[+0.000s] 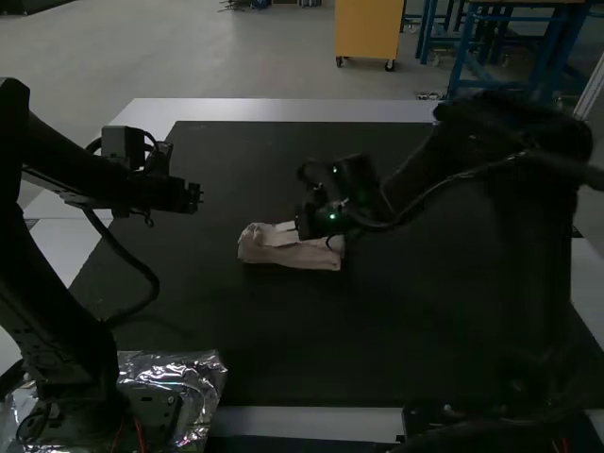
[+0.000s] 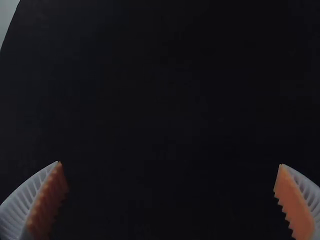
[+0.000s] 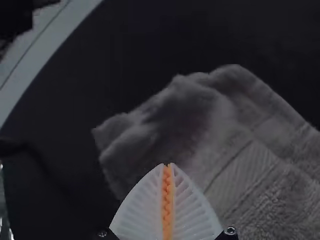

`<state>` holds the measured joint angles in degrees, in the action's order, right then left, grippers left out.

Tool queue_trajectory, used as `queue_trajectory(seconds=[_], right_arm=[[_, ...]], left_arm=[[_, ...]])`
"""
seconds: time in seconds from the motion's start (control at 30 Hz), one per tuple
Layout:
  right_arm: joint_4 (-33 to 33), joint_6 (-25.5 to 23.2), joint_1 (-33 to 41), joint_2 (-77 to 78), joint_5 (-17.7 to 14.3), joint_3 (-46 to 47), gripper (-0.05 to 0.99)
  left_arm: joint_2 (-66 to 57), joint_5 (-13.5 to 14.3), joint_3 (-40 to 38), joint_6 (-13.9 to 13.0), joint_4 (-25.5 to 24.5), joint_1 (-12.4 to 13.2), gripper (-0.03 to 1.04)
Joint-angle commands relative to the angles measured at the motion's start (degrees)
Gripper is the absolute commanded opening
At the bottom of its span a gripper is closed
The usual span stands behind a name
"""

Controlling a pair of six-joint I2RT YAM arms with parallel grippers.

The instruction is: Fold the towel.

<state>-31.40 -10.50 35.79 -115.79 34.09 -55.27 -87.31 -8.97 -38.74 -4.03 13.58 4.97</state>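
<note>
The towel (image 1: 291, 253) is laid on the black mat (image 1: 377, 330), near the middle of the desk (image 1: 283, 109). It is bunched into a short, thick strip, so most of the folding seems to be done. What looks to be in hand is the last tidying of the folds. The right fingers (image 3: 142, 207) are held over the towel, pressed together, and no cloth can be seen between them. The left fingers (image 2: 47, 200) are spread wide with nothing in them, and are kept well apart from the towel.

Next, the top may need to be patted flat, or a loose edge tucked in. If it is pushed too hard, the towel could be rumpled.

In the high view, the whole strip is shown, with both arms. In the right wrist view, the fuzzy cloth, its soft bumps and a smooth ribbed band are shown up close. In the left wrist view, dark mat is seen between the spread fingers.
</note>
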Motion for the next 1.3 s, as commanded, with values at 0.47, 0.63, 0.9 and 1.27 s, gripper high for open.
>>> queue_trajectory(seconds=[0.47,0.63,0.9,1.27], right_arm=[[-5.25,-0.04,2.44,-11.65,0.02,-5.56,-0.03],[-6.57,-1.19,3.67,-12.62,-0.25,-5.64,-0.03],[-3.76,-4.09,-2.83,2.85,-1.48,-4.15,0.02],[13.2,-3.65,-14.35,38.44,-4.82,-1.95,0.91]], left_arm=[[6.1,0.45,-0.55,0.34,-0.58,-0.14,0.97],[7.41,0.45,-2.3,1.13,-1.98,-0.23,0.97],[12.69,1.68,-8.02,1.4,-7.87,-4.27,0.97],[24.73,8.18,-13.2,1.22,-13.06,-9.54,0.97]])
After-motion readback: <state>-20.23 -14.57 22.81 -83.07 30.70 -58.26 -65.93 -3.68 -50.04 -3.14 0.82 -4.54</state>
